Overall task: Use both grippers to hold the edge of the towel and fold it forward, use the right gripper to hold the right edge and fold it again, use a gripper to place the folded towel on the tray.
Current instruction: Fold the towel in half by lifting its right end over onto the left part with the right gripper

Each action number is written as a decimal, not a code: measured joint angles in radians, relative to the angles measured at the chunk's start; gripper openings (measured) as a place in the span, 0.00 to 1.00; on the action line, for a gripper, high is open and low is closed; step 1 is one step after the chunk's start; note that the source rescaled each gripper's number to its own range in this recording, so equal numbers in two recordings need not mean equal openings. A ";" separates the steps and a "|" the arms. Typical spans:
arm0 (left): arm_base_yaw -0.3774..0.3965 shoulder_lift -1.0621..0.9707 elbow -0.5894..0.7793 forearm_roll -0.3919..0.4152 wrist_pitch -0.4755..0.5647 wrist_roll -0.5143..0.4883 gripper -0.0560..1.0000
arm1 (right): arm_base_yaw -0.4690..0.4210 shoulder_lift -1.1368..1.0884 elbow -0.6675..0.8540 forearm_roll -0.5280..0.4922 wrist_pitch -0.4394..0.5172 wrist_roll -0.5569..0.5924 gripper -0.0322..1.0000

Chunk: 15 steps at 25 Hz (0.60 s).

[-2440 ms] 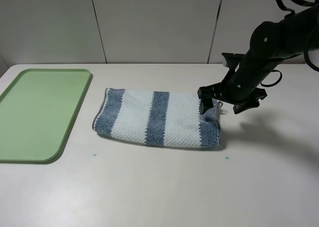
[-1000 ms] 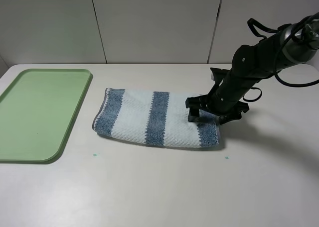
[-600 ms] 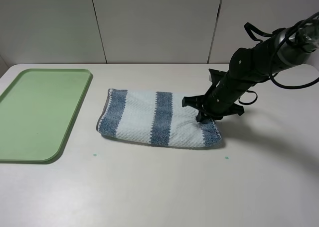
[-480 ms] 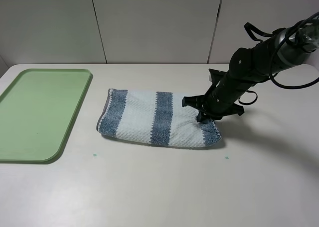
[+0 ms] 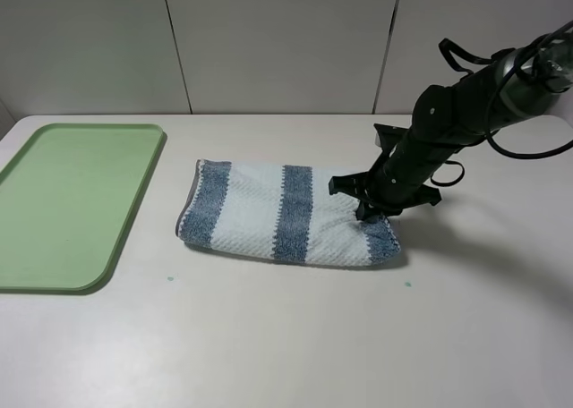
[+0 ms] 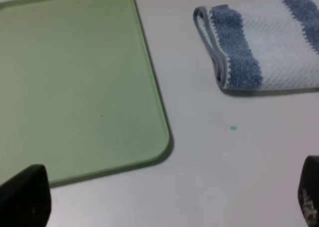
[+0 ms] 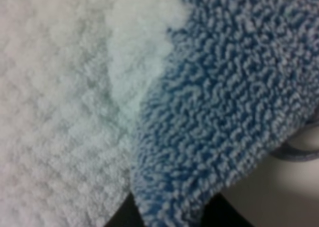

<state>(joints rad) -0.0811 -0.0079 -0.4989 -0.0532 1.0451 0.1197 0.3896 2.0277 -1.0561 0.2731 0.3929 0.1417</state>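
The towel, folded once into a striped blue-grey and white band, lies flat on the table right of the tray. My right gripper presses down on the towel's right end. In the right wrist view the white and blue terry cloth nearly fills the frame, and a fold of it is pinched between my black fingertips. My left gripper is open and empty above the table. Its wrist view shows the tray and the towel's left end. The left arm is out of the exterior high view.
The light-green tray holds nothing and lies at the table's left side. Two small green specks mark the table in front of the towel. A panelled wall stands behind the table.
My right gripper moved left and down onto the towel's right end and closed on it. The whole towel slid slightly to the right.
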 joint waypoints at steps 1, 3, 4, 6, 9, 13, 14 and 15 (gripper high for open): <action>0.000 0.000 0.000 0.000 0.000 0.000 1.00 | 0.000 -0.007 0.000 -0.015 0.012 -0.001 0.12; 0.000 0.000 0.000 0.000 0.000 0.000 1.00 | -0.003 -0.022 0.003 -0.037 0.039 -0.001 0.12; 0.000 0.000 0.000 0.000 -0.001 0.000 1.00 | -0.004 -0.032 0.004 -0.047 0.055 -0.001 0.12; 0.000 0.000 0.000 0.000 -0.001 0.000 1.00 | -0.014 -0.051 0.005 -0.065 0.084 -0.003 0.12; 0.000 0.000 0.000 0.000 -0.001 0.000 1.00 | -0.034 -0.083 0.006 -0.103 0.121 -0.004 0.12; 0.000 0.000 0.000 0.000 -0.001 0.000 1.00 | -0.064 -0.126 0.006 -0.144 0.169 -0.006 0.12; 0.000 0.000 0.000 0.000 -0.001 0.000 1.00 | -0.073 -0.133 0.006 -0.154 0.177 -0.007 0.12; 0.000 0.000 0.000 0.000 -0.001 0.000 1.00 | -0.080 -0.142 0.006 -0.163 0.190 -0.007 0.12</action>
<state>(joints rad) -0.0811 -0.0079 -0.4989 -0.0532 1.0442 0.1197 0.3095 1.8854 -1.0498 0.1104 0.5830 0.1348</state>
